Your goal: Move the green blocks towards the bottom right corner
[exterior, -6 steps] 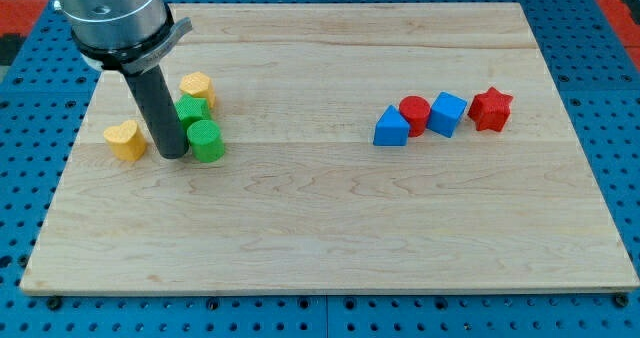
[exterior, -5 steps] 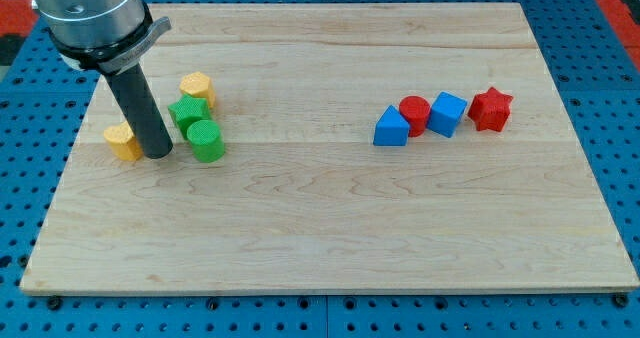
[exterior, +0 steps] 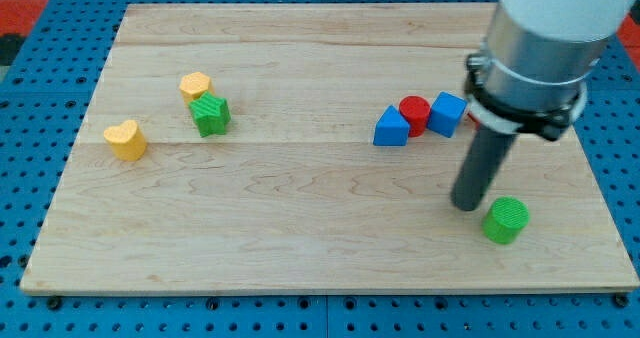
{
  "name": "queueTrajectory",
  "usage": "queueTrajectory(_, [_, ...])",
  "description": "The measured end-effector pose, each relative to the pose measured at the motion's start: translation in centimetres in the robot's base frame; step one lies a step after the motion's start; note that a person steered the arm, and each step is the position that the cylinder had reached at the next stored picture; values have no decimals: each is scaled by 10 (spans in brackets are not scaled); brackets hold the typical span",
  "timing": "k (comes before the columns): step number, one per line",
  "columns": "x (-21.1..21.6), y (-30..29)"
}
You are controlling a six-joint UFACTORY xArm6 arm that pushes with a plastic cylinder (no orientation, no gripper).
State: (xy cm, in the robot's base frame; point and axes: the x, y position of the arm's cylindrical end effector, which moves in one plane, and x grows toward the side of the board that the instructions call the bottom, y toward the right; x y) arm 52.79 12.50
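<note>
Dark and straight, the rod comes down from a grey collar at the view's upper right, and my tip [exterior: 467, 204] rests on the wooden bench [exterior: 300, 238] just to the view's left of the green cylinder [exterior: 506, 220]. Tip and cylinder stand close together, but whether they touch I cannot tell. This end effector has nothing to open or close and holds nothing; it is a bare rod, standing nearly upright with a slight lean.

The arm's pale upper body is cut off by the view's top edge. Its collar covers the spot to the view's right of the blue cube [exterior: 447, 114], where only a sliver of red shows, too little to name.

The green cylinder sits in the board's lower right part, short of the corner. The green star [exterior: 210, 115] stands far off at the view's left, touching the yellow hexagonal block [exterior: 196, 86] above it. A yellow heart-shaped block [exterior: 125, 139] lies apart, further left. Near the arm, a blue triangular block [exterior: 391, 128], a red cylinder [exterior: 414, 111] and the blue cube form a touching row.
</note>
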Motion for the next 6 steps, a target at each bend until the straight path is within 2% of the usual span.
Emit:
queueTrajectory(2, [-14,-209])
queueTrajectory(3, [-63,-232])
queueTrajectory(5, [-106,-319])
queueTrajectory(6, [-127,-295])
